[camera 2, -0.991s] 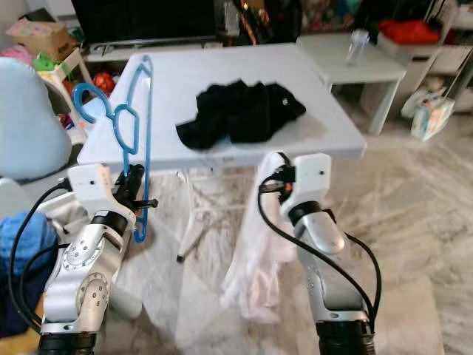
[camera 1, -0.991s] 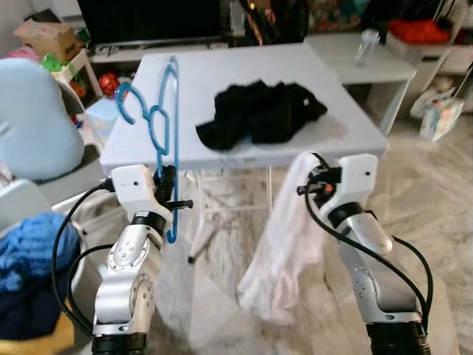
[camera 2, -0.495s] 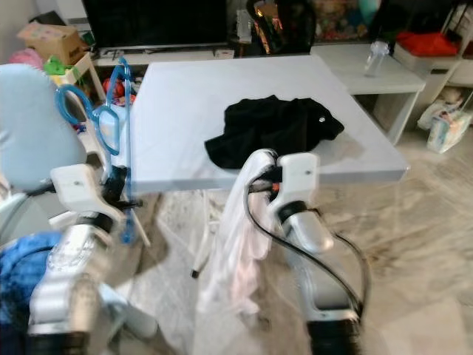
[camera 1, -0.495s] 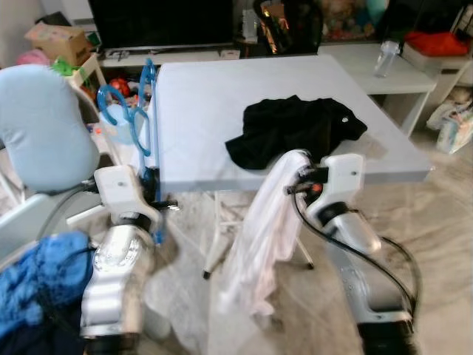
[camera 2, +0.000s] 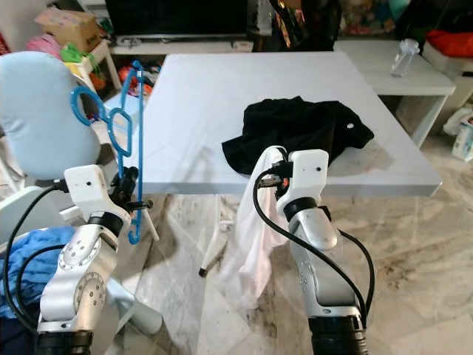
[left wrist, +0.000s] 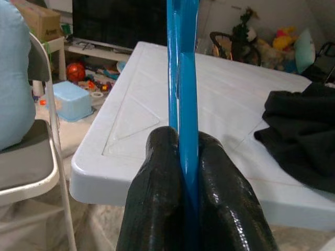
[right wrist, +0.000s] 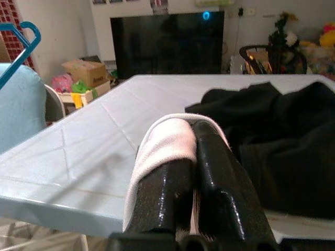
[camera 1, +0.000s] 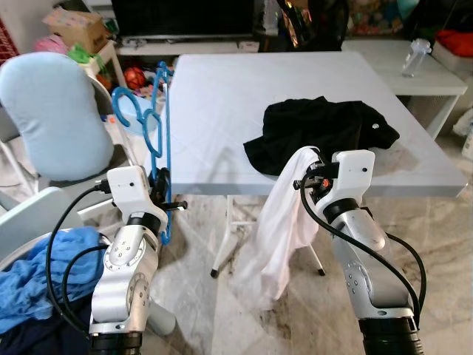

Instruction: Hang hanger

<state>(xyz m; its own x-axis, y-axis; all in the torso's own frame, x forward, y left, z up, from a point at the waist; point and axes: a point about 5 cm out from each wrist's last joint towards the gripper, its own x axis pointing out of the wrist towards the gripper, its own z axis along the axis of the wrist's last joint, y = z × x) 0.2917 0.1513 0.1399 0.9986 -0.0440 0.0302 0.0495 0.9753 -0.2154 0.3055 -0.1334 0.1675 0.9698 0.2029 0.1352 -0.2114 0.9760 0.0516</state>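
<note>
A blue plastic hanger [camera 1: 156, 132] stands upright at the table's left edge, its hook to the upper left. My left gripper [camera 1: 163, 183] is shut on its lower bar; in the left wrist view the black fingers [left wrist: 162, 172] pinch the blue bar [left wrist: 183, 94]. My right gripper [camera 1: 316, 177] is shut on a white garment [camera 1: 279, 229] that hangs down below the table's front edge; the cloth [right wrist: 162, 149] drapes over the fingers [right wrist: 209, 151] in the right wrist view. A black garment [camera 1: 325, 133] lies crumpled on the white table [camera 1: 222, 96], just beyond the right gripper.
A light blue chair [camera 1: 48, 118] stands to the left. Blue clothes [camera 1: 33, 274] are heaped at the lower left. A dark TV [camera 1: 185, 15], toys and a box line the back. A low white side table [camera 1: 429, 66] with a bottle [camera 1: 414, 55] sits at the right.
The camera has swung and the whole picture shifted, so the table sits further right and sharper. Both grippers keep their hold on the hanger and the white garment.
</note>
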